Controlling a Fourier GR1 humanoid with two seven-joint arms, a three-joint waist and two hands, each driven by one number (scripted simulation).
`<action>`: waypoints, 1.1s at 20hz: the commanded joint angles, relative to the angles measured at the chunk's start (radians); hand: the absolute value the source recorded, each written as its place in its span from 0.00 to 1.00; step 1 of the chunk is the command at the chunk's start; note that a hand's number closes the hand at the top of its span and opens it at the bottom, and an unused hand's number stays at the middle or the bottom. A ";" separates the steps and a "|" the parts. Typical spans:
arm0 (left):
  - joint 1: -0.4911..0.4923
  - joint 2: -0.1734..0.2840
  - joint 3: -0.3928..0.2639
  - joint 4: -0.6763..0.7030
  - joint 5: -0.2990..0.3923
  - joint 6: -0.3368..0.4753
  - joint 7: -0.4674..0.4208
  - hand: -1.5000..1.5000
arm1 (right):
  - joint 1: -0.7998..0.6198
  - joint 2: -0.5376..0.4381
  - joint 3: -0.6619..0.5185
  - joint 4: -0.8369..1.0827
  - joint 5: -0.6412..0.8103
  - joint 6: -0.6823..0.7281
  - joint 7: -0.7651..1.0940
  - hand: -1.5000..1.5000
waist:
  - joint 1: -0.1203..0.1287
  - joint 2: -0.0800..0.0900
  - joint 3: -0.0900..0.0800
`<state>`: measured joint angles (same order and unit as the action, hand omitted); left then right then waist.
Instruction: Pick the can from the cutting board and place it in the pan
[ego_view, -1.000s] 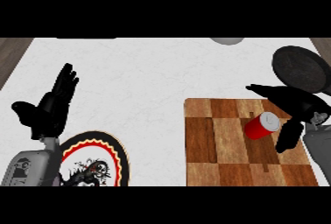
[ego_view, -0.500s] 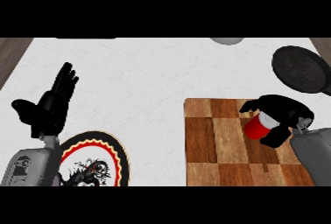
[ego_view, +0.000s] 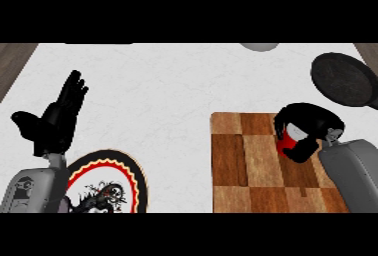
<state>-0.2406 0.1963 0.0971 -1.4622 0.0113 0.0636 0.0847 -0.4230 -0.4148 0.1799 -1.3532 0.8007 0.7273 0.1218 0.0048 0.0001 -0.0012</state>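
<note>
At right of frame the right hand (ego_view: 308, 125) curls around the red cylindrical can (ego_view: 294, 142) on the brown checkered wooden cutting board (ego_view: 244, 170); lifting to the dark round pan (ego_view: 344, 80) at upper right remains.

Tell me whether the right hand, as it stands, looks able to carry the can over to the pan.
Probably yes. The right hand is curled round the red can on the cutting board, and the dark pan lies just beyond the board's far right corner with nothing between them. The left hand rests open at the far left.
</note>
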 joint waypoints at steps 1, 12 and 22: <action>-0.003 -0.012 -0.009 0.017 0.006 -0.014 -0.022 0.50 | -0.101 0.211 -0.066 0.124 0.038 -0.087 0.283 1.00 | 0.023 0.007 0.000; -0.011 -0.028 -0.043 -0.009 -0.018 -0.005 -0.010 0.50 | -0.388 0.346 -0.145 0.332 0.329 -0.669 0.656 1.00 | 0.055 0.014 0.001; -0.026 0.003 0.008 0.008 0.005 -0.016 0.003 0.50 | -0.552 0.314 -0.217 0.507 0.443 -0.993 0.700 1.00 | 0.019 0.008 0.001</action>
<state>-0.2523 0.1765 0.0799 -1.4602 -0.0004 0.0639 0.0776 -0.9124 -0.0762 0.0030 -0.9446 1.2125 -0.1493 0.8232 0.0282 0.0072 -0.0002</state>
